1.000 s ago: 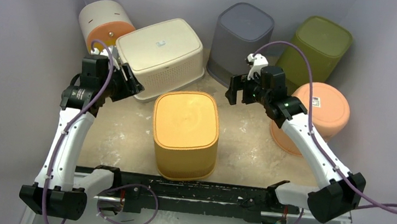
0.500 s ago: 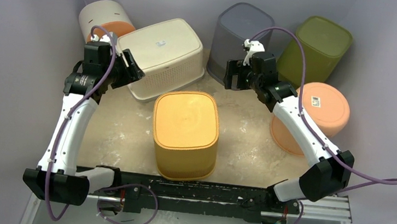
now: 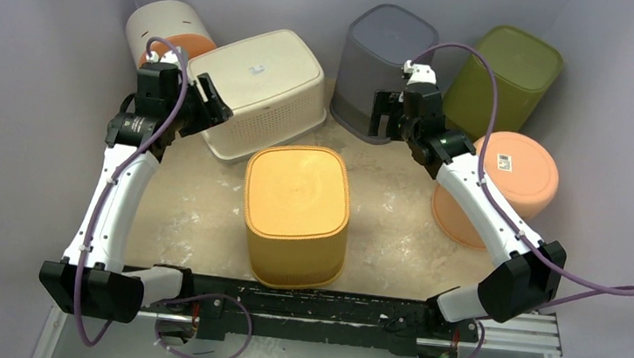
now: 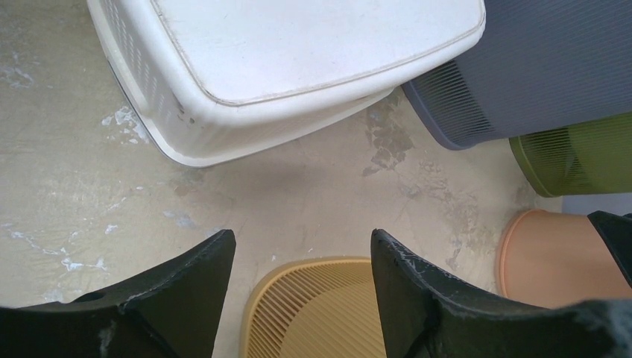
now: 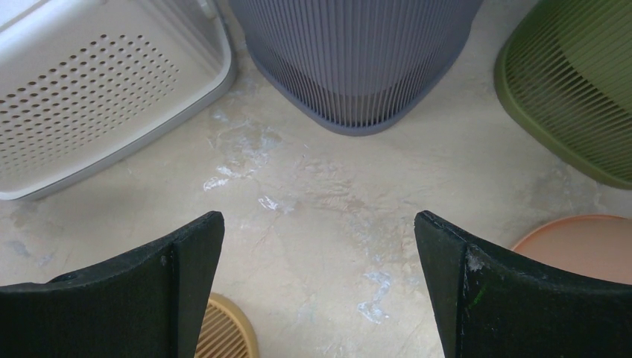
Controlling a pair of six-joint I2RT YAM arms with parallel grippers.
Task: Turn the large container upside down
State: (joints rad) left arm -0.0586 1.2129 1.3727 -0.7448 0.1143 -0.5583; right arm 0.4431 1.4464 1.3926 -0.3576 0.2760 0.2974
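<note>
White perforated basket (image 4: 298, 67) is sitting just ahead of the left end effector (image 4: 302, 239), its jaws spread, empty; the right end effector (image 5: 319, 218) is gaping before the grey bin (image 5: 358, 52).

— What sits on the bench (image 3: 206, 203)?
— A yellow bin (image 3: 296, 203), bottom-up, in the middle. Along the far edge, from the left corner: cream-and-orange drum (image 3: 165, 33), white basket (image 3: 261, 86), grey bin (image 3: 387, 50), green bin (image 3: 508, 70).
— The right edge?
— A peach tub (image 3: 515, 176).
</note>
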